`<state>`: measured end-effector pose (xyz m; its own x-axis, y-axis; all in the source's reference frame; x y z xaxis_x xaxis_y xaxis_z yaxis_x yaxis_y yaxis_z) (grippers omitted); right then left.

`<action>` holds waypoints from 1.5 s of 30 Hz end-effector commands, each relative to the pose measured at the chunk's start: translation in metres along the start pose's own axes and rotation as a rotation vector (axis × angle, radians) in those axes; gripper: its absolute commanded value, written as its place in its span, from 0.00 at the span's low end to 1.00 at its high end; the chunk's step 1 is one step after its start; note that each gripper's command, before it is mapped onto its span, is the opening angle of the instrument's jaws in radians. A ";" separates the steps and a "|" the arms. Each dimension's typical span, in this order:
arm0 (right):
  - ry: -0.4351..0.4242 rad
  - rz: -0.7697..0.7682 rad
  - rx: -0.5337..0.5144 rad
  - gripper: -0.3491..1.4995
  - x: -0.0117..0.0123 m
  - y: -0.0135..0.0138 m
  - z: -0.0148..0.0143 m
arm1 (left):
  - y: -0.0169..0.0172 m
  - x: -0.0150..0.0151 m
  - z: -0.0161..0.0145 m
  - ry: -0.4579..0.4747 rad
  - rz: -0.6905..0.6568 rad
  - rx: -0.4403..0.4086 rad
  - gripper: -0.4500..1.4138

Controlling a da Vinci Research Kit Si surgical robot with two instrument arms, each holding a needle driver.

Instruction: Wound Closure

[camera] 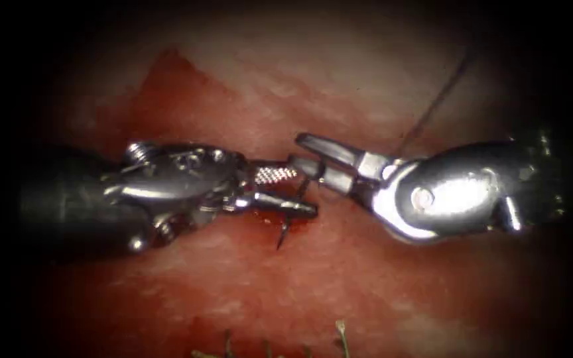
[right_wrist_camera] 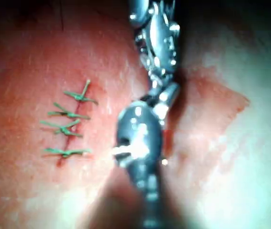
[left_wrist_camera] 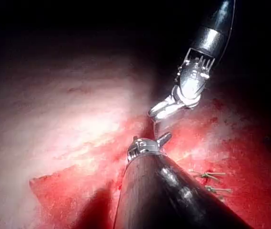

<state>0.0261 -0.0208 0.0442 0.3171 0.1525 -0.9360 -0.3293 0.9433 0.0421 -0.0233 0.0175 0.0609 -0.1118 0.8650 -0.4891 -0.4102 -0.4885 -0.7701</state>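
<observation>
Between the two tools over the cut (camera: 280, 222): needle (camera: 285, 229), tip below the left tool (camera: 286, 189), its jaws parted, lower one apparently on the needle. Right tool (camera: 319, 162), jaws slightly apart, apparently on the needle's upper part. Thread (camera: 432, 106) beyond it. Judged a handover; firm single grip needed.

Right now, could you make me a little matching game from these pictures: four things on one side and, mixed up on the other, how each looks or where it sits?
Things:
1. needle
2. thread
3. green stitches
4. left tool

Descriptions:
A. thin dark line slanting towards the upper right
B. jaws apart, ridged inner face showing
C. row of four, side by side
D. dark and curved, its sharp tip just below the open jaws

Pairs: 1-D, 2-A, 3-C, 4-B
</observation>
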 end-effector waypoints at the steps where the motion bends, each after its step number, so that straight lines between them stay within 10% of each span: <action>1: -0.004 -0.006 0.005 0.00 -0.0006 -0.0008 0.0003 | -0.0001 -0.0007 0.0007 -0.003 0.024 0.011 0.86; 13: -0.046 -0.226 0.032 0.00 -0.0051 -0.0003 0.0022 | -0.0004 -0.0041 -0.0026 -0.010 0.128 0.118 0.78; 32: 0.060 -0.403 0.034 0.00 -0.0099 -0.0005 0.0049 | -0.0044 -0.0137 0.0045 -0.192 0.208 0.060 0.59; 45: 0.105 -0.561 0.010 0.00 -0.0102 -0.0008 0.0056 | -0.0049 -0.0148 0.0048 -0.223 0.199 0.041 0.44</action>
<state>0.0277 -0.0206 0.0553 0.3540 -0.4080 -0.8416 -0.1273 0.8704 -0.4755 -0.0233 0.0084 0.0735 -0.3872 0.7577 -0.5253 -0.3972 -0.6512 -0.6466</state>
